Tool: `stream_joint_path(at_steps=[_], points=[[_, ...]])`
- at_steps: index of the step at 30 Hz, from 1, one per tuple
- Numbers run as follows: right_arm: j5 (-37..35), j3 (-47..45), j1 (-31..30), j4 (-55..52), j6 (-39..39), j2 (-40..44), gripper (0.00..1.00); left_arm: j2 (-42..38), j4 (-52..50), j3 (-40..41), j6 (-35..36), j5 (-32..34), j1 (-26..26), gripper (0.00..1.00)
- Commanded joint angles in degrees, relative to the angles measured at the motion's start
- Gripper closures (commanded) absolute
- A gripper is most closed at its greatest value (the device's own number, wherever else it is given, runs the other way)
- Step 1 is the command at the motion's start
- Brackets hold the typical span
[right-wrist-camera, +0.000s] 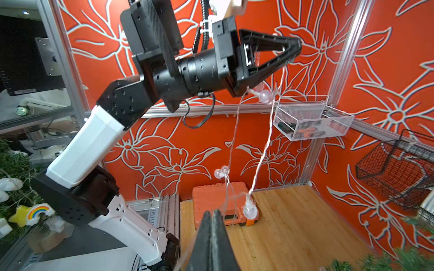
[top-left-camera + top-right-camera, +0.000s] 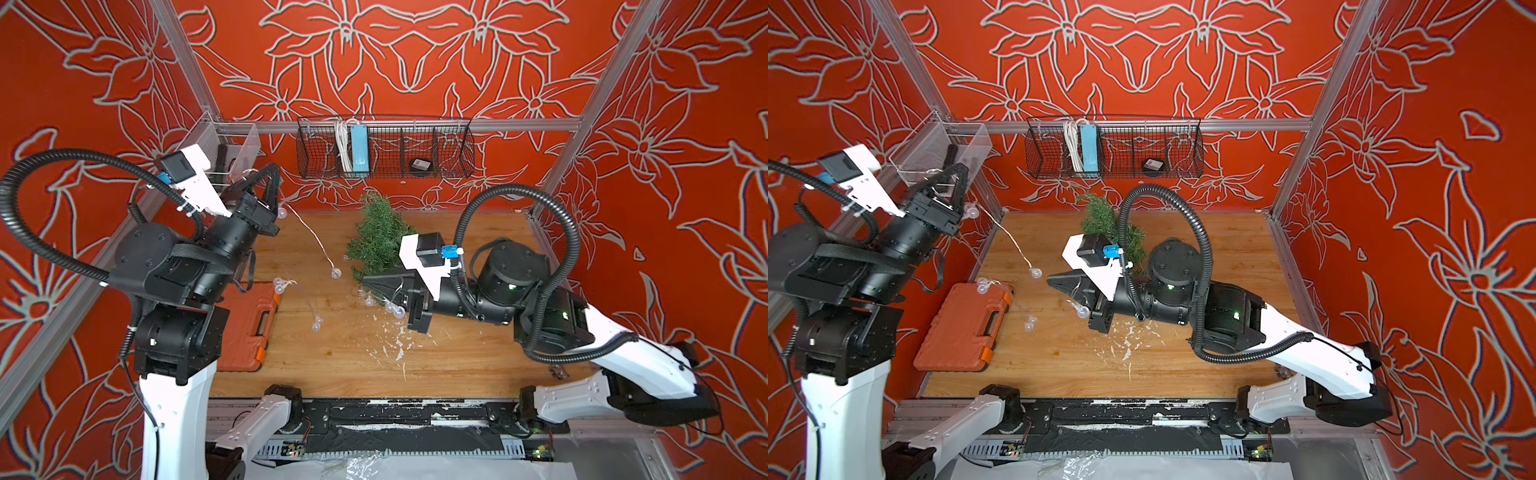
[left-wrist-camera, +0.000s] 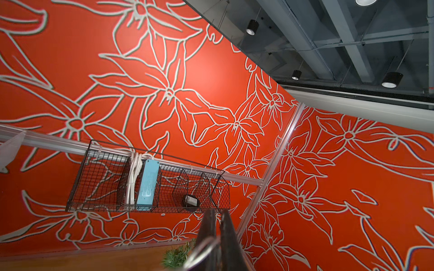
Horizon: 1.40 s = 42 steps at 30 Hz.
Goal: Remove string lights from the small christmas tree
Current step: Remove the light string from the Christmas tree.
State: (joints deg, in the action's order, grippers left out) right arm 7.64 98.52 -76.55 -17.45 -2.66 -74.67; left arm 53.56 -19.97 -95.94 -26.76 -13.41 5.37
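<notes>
Left gripper (image 1: 297, 46) is clamped on string lights (image 2: 336, 273), right gripper (image 2: 366, 283) too, small christmas tree (image 2: 378, 232) just behind it.

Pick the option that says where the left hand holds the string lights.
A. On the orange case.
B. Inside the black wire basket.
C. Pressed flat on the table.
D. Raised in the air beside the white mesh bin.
D: the left hand is shut on the string lights well above the table, close to the white mesh bin, and the wire hangs down from it.
</notes>
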Motion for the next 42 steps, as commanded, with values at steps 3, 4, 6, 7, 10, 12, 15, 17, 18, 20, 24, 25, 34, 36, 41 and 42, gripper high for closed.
stream_joint_path(at_steps=[3,4,6,7,10,12,15,17,18,20,24,25,34,36,41,42], points=[[-2.0,-0.6,-0.4,-4.2,0.5,-3.3,1.0,-5.3,-1.4,12.3,-0.8,3.3,0.3,1.0],[-2.2,-0.7,-0.3,-4.1,0.6,-3.8,1.0,-5.8,-1.6,15.0,-1.0,4.0,0.3,1.0],[-2.6,-1.5,-0.3,-4.1,0.7,-5.2,1.0,-6.9,-1.3,22.2,-2.6,5.1,0.3,1.0],[-2.8,-1.8,-0.3,-4.0,0.7,-5.6,1.0,-7.3,-0.9,25.2,-3.0,5.2,0.3,1.0],[-3.2,-5.0,-0.2,-2.6,0.1,-7.2,1.0,-8.3,1.0,34.5,-4.9,5.3,0.1,1.0],[-3.3,-7.9,0.0,-1.2,-0.8,-8.2,1.0,-8.1,1.5,39.2,-5.7,5.0,-0.5,1.0],[-3.3,-11.8,0.3,1.3,-1.8,-10.0,1.0,-7.2,1.1,43.5,-6.5,1.2,-4.4,1.0],[-3.3,-13.7,1.4,2.5,-2.9,-11.3,1.0,-7.1,1.6,46.5,-7.5,-2.5,-7.5,0.99],[-2.7,-14.5,2.1,3.3,-3.7,-12.0,1.0,-7.1,2.5,48.5,-7.9,-5.0,-9.0,0.91],[-2.5,-15.8,3.1,5.0,-4.2,-13.2,1.0,-6.8,3.7,51.6,-8.9,-9.2,-11.3,0.77],[-3.8,-14.8,4.8,5.9,-5.9,-16.1,1.0,-9.3,7.0,56.1,-10.8,-13.7,-12.8,0.48],[-4.3,-14.2,5.2,6.0,-6.7,-16.7,1.0,-10.3,7.3,56.3,-10.8,-13.5,-12.9,0.44],[-8.5,-5.2,8.0,2.0,-10.7,-22.4,1.0,-16.3,6.5,55.5,-8.5,-7.4,-12.9,0.26],[-9.8,-2.9,8.7,0.1,-11.8,-23.7,1.0,-15.4,7.3,55.8,-8.9,-8.4,-12.9,0.22],[-12.8,1.1,11.8,-4.8,-14.1,-25.0,1.0,-14.6,10.3,56.0,-11.2,-15.8,-12.9,0.23],[-11.5,1.4,13.0,-5.0,-15.0,-25.1,1.0,-15.8,10.4,55.9,-10.5,-15.7,-13.0,0.23]])
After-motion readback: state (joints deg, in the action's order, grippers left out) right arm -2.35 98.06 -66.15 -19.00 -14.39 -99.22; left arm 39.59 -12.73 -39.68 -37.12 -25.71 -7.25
